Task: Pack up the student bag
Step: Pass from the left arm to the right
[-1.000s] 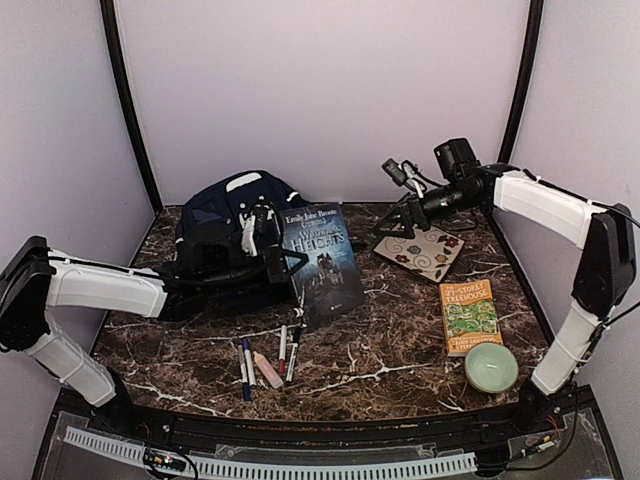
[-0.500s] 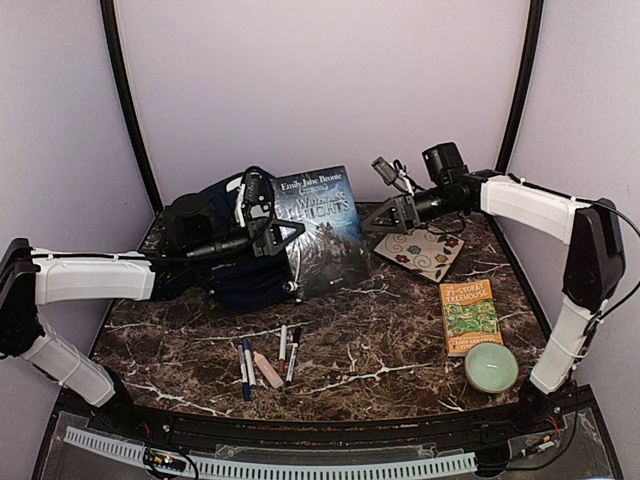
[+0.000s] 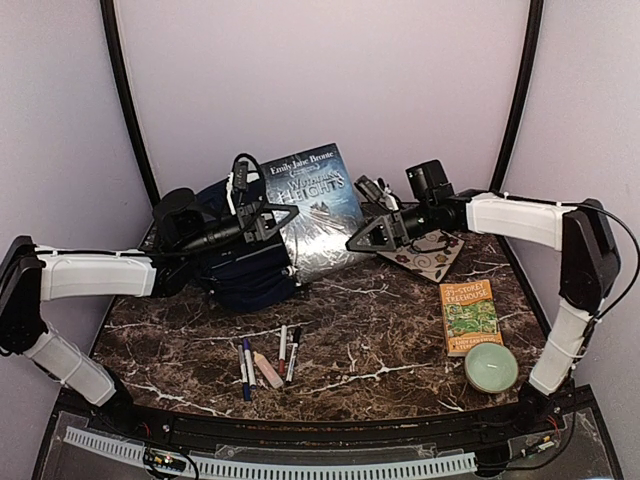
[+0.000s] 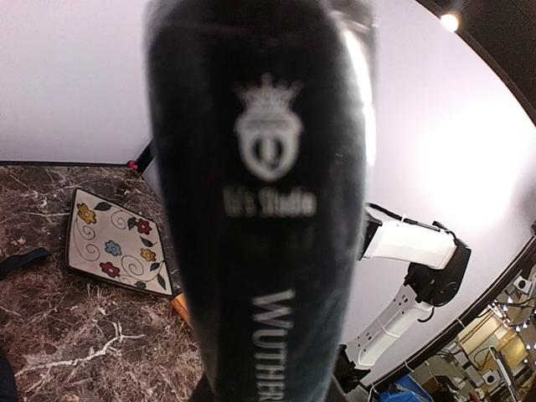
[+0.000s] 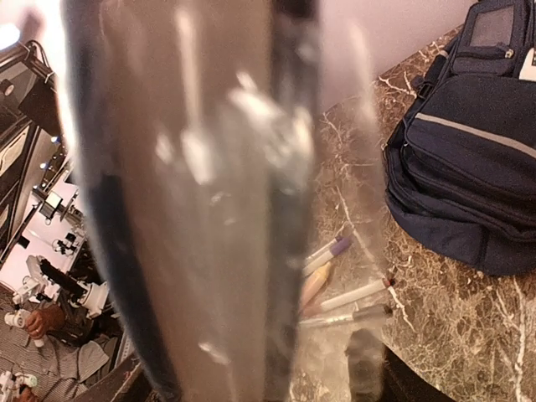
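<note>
so packing has barely begun from what i can see. my left fingers [image 3: 283, 219] are clamped on the spine edge of the big dark book [image 3: 315, 205], holding it tilted in the air just to the right of the student bag [image 3: 235, 270]. the bag sits at the back left of the bench [image 3: 400, 340].

my right fingers [image 3: 365, 232] are spread fairly wide around the book's opposite edge, and i can't tell if they touch it. i can't see whether the bag is unzipped either.

the pens [image 3: 268, 358] and the small treehouse book [image 3: 469, 315] lie out on the marble, so i'd guess they're left to do.

the back wall is close behind the book, and the flowered plate [image 3: 430, 255] is right under my right wrist. mid-bench is open.
</note>
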Controlling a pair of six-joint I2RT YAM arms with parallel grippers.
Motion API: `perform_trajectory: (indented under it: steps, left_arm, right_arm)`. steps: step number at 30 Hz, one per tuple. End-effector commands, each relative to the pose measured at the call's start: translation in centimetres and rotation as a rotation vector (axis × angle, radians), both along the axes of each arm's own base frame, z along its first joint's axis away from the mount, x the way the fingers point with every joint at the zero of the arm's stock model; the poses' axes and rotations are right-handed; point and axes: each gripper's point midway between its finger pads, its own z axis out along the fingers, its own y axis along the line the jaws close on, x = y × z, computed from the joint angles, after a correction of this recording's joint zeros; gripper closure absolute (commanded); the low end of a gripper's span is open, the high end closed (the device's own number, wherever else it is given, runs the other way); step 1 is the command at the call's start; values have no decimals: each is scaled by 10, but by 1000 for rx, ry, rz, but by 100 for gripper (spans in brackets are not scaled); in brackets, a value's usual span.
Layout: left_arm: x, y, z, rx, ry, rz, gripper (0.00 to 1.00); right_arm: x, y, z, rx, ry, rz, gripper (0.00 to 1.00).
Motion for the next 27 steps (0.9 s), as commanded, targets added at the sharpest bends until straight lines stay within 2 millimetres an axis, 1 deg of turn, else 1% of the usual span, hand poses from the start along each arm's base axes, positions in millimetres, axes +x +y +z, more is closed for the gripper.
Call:
perform_trajectory:
  steps: [1, 3, 5, 8, 11, 14, 17, 24, 27]
  left_arm:
    - [-8, 9, 52, -144, -143, -14, 100]
    - [-8, 8, 50, -144, -137, -19, 100]
    - [-7, 6, 48, -145, -130, -23, 100]
    - [-6, 5, 46, -143, -122, -30, 100]
    - [-5, 3, 43, -137, -108, -34, 100]
    - [-4, 3, 40, -132, -96, -28, 100]
    - [-2, 5, 37, -127, -84, -13, 100]
    - [2, 5, 27, -125, -46, 0, 100]
    - [4, 3, 21, -127, -29, -4, 100]
  right_arm:
    - [-12, -2, 18, 73, 6, 25, 31]
    - [-15, -3, 17, 81, 32, 17, 32]
    - [-16, -5, 19, 96, 16, 14, 33]
    - [-12, -7, 23, 93, 28, -11, 34]
    - [-3, -10, 31, 102, 26, -33, 34]
    - [0, -11, 37, 114, 21, -41, 35]
    - [0, -11, 36, 112, 27, -47, 39]
    - [2, -11, 33, 105, 34, -65, 53]
    - [2, -10, 34, 106, 40, -62, 55]
